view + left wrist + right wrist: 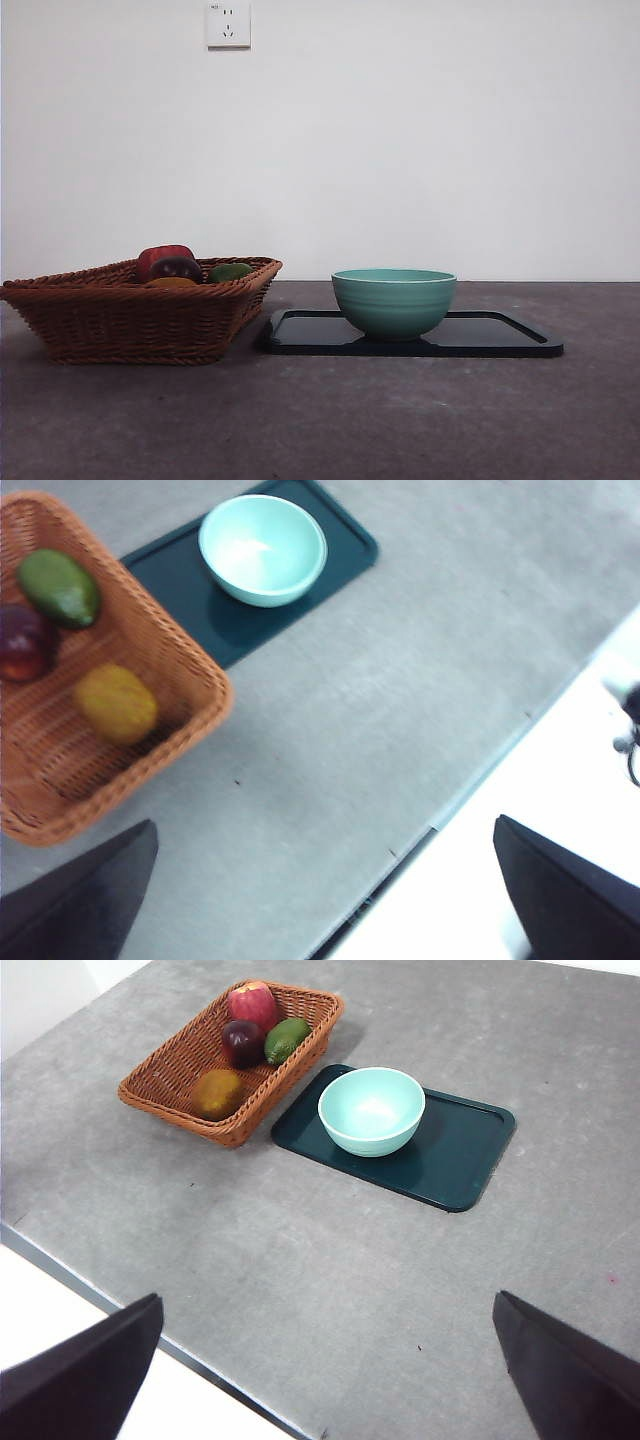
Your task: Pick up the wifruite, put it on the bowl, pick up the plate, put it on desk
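Currently nothing is done: the wifruite (218, 1093) lies in the basket (165, 1078), the bowl (371, 1110) is empty, and both end effectors, left (325, 900) and right (330, 1380), are held spread and empty.

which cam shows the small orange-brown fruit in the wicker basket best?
Right wrist view: the small rounded orange-brown fruit lies fully visible, unobstructed. Left wrist view also shows it whole, but washed out. Front view shows only a sliver above the brown wicker basket's rim.

Woven wicker basket (130, 320) — glossy tray (480, 335)
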{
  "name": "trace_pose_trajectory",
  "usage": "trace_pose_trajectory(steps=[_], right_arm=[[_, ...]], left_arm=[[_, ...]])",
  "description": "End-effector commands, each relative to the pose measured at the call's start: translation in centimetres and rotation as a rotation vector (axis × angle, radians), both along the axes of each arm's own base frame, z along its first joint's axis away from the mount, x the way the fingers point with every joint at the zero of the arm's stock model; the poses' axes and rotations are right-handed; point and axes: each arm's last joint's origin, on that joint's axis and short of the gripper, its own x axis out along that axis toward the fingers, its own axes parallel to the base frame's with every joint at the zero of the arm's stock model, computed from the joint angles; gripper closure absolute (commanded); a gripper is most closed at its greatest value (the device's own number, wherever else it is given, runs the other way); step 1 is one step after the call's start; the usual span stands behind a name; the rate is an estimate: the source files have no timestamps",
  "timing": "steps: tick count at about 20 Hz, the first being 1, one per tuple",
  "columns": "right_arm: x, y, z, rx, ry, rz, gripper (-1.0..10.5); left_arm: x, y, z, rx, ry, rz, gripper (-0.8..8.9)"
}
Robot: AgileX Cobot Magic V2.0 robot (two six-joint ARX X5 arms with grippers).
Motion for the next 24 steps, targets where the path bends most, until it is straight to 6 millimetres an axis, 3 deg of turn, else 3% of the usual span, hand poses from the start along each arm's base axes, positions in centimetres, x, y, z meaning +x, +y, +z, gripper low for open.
trace_pose_trajectory(steps=[1, 8, 17, 21, 24], right_arm=[[-0.5, -0.2, -0.4, -0.030, 0.055, 0.011, 3.5], [-0.5, -0.2, -0.4, -0.027, 0.057, 0.010, 3.5], [-0.3, -0.1, -0.2, 0.052, 0.090, -0.046, 3.5], [1.8, 0.7, 1.7, 0.178, -0.007, -0.075, 3.6], [5.5, 2.1, 1.8, 0.130, 0.113, -0.058, 3.6]], left_arm=[[-1.2, 0.7, -0.4, -0.023, -0.029, -0.033, 2.20], [-4.1, 2.8, -1.3, -0.114, -0.109, -0.080, 2.20], [-4.7, 2.9, -1.1, -0.149, -0.127, -0.137, 2.20], [-4.6, 2.8, -1.0, -0.153, -0.131, -0.138, 2.20], [-4.6, 2.8, -1.0, -0.150, -0.137, -0.141, 2.20]])
